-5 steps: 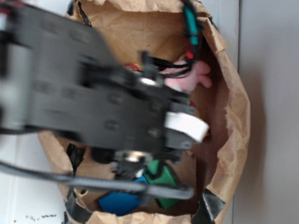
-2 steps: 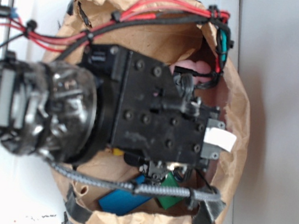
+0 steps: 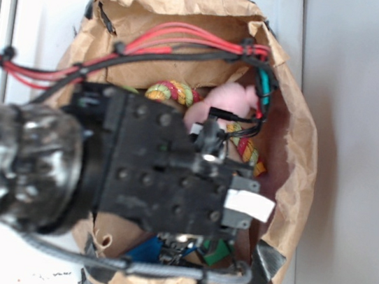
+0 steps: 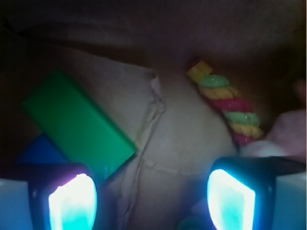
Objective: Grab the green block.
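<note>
A crumpled brown paper bag (image 3: 298, 164) sits on the white tabletop (image 3: 52, 17).

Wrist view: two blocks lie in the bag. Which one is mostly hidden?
The blue block. Only a dark corner shows, tucked under the green block, which lies fully visible, diagonal on the brown paper, above the end effector's left finger.

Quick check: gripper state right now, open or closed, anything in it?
Gripper: open and empty, fingers wide apart inside the paper bag; the green block lies ahead, by the left finger, not between them.
</note>
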